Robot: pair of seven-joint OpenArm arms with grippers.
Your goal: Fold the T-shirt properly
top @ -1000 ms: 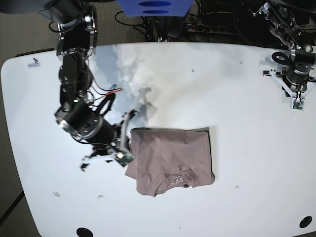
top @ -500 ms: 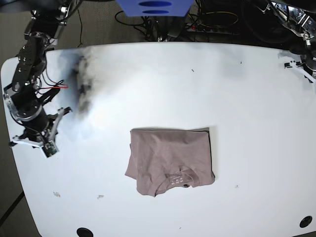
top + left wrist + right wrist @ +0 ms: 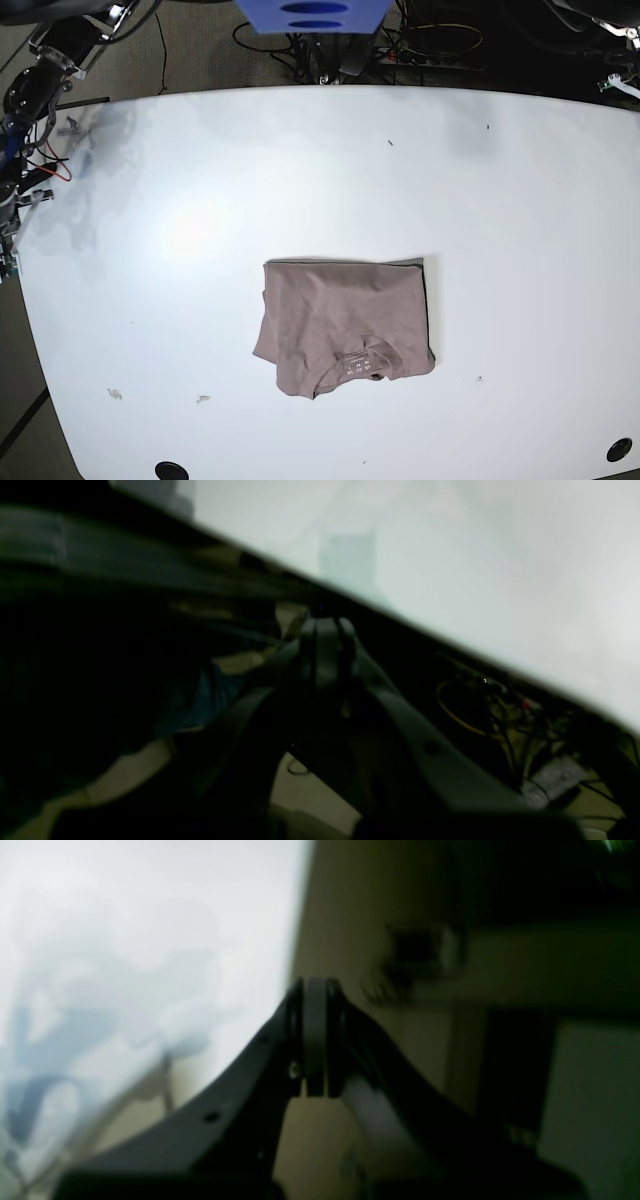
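The mauve T-shirt (image 3: 345,325) lies folded into a rough rectangle near the middle of the white table (image 3: 520,250), neck label facing up at its near edge. Neither gripper touches it. The right arm (image 3: 14,150) is at the base view's far left edge, off the table's side. Only a tip of the left arm (image 3: 622,84) shows at the top right corner. In the right wrist view, my right gripper (image 3: 314,986) is shut and empty beside the table edge. In the left wrist view, my left gripper (image 3: 324,624) is shut and empty over the floor behind the table.
A blue object (image 3: 310,15) and cables (image 3: 440,45) lie beyond the table's far edge. Two black holes sit at the table's near corners (image 3: 171,469) (image 3: 619,449). Small specks dot the near left of the table (image 3: 115,393).
The right arm has swung from the T-shirt's left edge out to the far left of the table. The left arm has drawn back to the top right corner. The T-shirt has not moved.
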